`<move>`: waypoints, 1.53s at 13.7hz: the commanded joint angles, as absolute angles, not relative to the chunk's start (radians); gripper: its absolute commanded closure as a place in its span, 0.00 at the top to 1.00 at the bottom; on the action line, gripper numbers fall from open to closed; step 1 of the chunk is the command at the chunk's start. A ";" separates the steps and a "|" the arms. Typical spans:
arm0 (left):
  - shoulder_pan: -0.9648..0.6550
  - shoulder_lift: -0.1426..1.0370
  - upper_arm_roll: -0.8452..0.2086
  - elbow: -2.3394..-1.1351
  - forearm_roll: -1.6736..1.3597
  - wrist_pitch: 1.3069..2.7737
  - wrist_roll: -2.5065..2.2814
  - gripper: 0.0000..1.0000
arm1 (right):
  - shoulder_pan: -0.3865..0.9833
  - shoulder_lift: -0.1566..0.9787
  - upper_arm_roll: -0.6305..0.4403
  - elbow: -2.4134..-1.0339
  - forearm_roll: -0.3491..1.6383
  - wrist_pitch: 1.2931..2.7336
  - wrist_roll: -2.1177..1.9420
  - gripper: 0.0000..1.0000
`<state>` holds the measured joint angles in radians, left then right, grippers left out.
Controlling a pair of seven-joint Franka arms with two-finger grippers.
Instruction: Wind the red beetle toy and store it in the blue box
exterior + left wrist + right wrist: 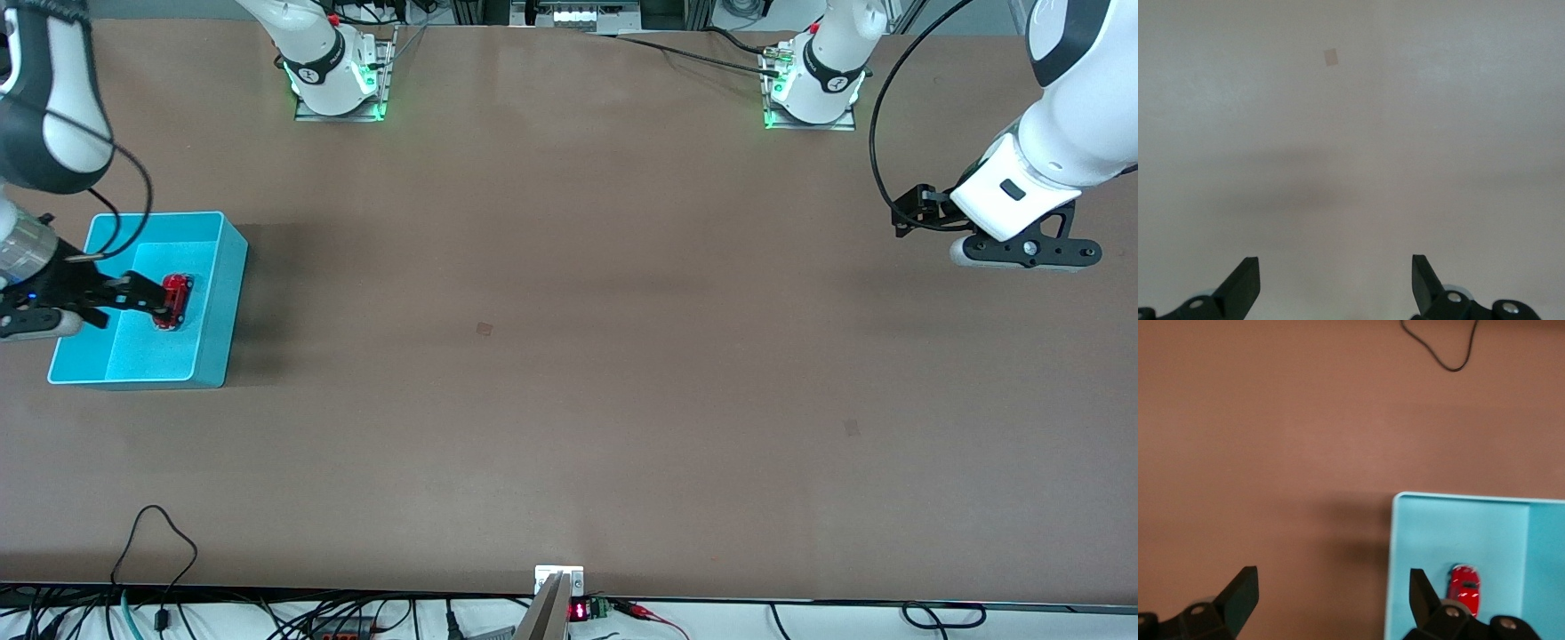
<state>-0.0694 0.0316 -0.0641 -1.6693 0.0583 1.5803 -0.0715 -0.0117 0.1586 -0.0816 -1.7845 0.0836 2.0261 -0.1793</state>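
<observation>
- The blue box (218, 293) is sitting on the table (569, 356) toward the right arm's end, lidless, with its smooth cyan walls standing upright.
- Inside it the red beetle toy (175, 301) is lying on the box floor — the only thing in the box, resting toward the wall that faces the middle of the table.
- The right wrist view is showing the same toy (1464, 588) on the cyan floor, close to the inner face of one wall of the box (1451, 520), with nothing gripping it there.
- The right gripper (147, 298) is hanging over the box interior, its dark fingers pointing toward the toy; in the right wrist view the two fingertips (1241, 587) are standing wide apart with bare table and box rim between them, so the jaws are spread fully and holding nothing.
- The left gripper (1022, 249) is waiting in the air over bare table at the left arm's end, well apart from the box.
- Its fingers (1245, 280) are also spread wide in the left wrist view — nothing between them but plain tabletop.
</observation>
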 commanded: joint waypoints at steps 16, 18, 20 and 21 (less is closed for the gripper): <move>-0.077 0.017 -0.054 -1.674 0.034 1.571 -0.078 1.00 | -0.026 -0.103 -0.034 -1.853 -0.020 1.785 0.017 1.00; -0.077 0.017 -0.054 -1.674 0.034 1.571 -0.078 1.00 | -0.029 -0.104 -0.037 -1.845 -0.021 1.776 0.008 1.00; -0.077 0.017 -0.054 -1.674 0.034 1.571 -0.078 1.00 | -0.028 -0.101 -0.035 -1.826 -0.025 1.753 -0.005 1.00; -0.077 0.017 -0.054 -1.674 0.034 1.571 -0.078 1.00 | -0.028 -0.097 -0.035 -1.819 -0.032 1.750 -0.008 1.00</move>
<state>-0.0694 0.0316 -0.0639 -1.6693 0.0534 1.5803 -0.0715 -0.0234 -0.0866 -0.0393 -1.8137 -0.0300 1.7542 -0.0007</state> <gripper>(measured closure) 0.000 0.000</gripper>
